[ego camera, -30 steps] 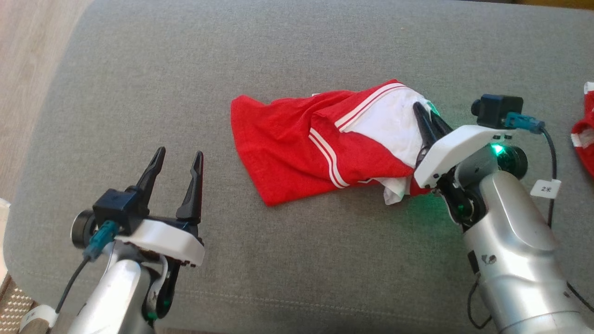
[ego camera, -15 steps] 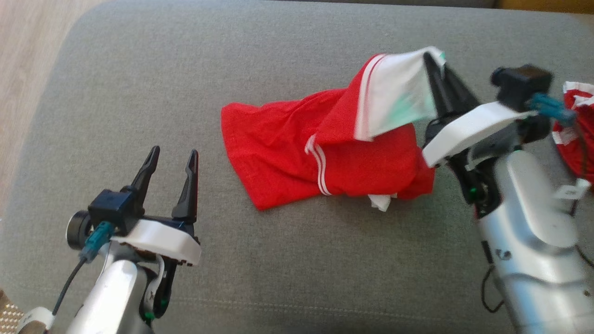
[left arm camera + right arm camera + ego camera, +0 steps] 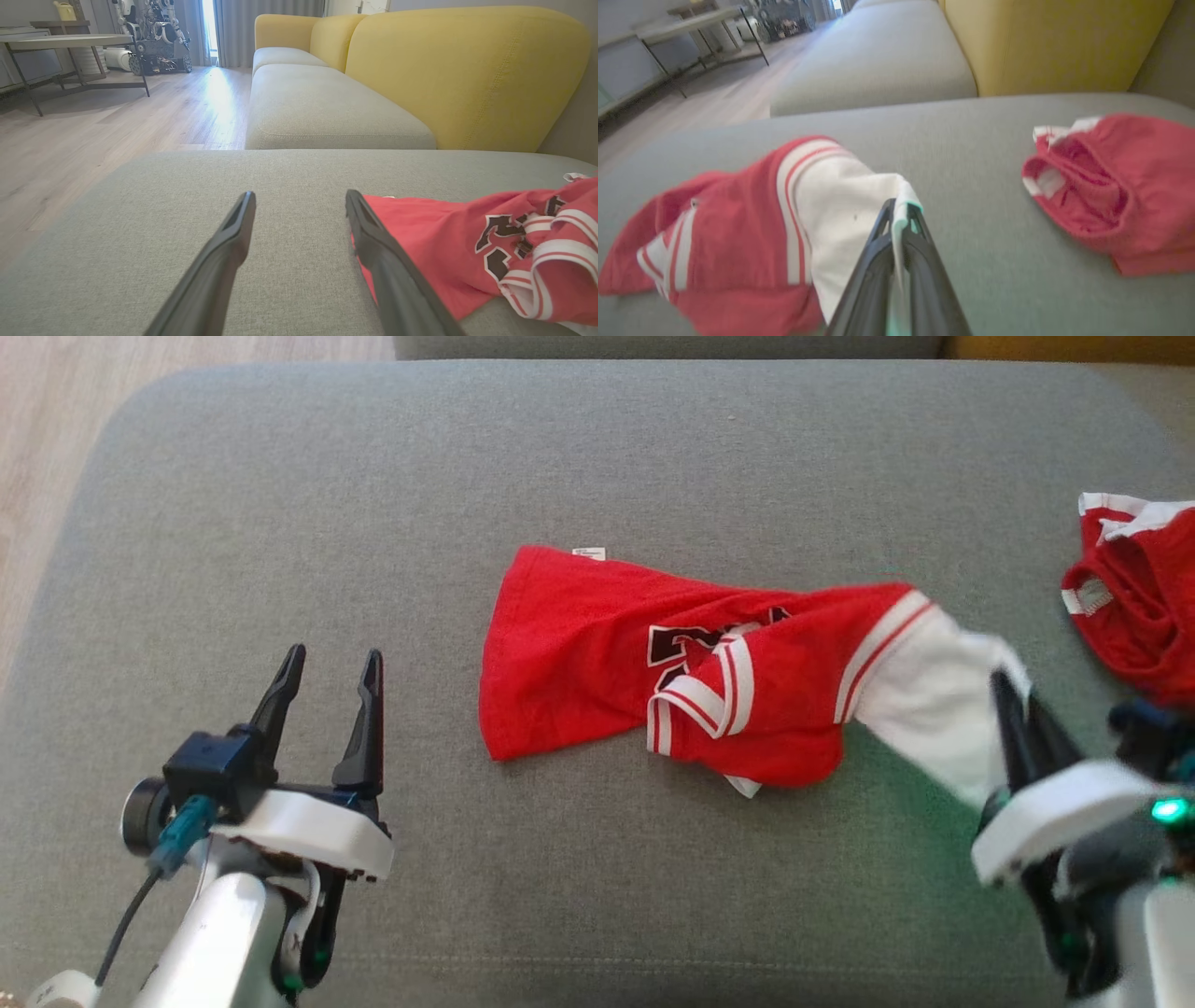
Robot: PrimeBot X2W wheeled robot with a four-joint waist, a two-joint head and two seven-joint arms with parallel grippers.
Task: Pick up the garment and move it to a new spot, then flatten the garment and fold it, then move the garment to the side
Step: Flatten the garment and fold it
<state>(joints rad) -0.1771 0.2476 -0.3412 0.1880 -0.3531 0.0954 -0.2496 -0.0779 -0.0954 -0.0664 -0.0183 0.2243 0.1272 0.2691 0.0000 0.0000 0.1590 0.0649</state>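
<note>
Rumpled red/wht garment (image 3: 579,644) in rt gripper (image 3: 1014,689)

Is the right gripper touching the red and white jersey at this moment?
Touching. The right wrist view shows the right gripper shut on the jersey, with its white cloth pinched between the two dark fingers.
</note>
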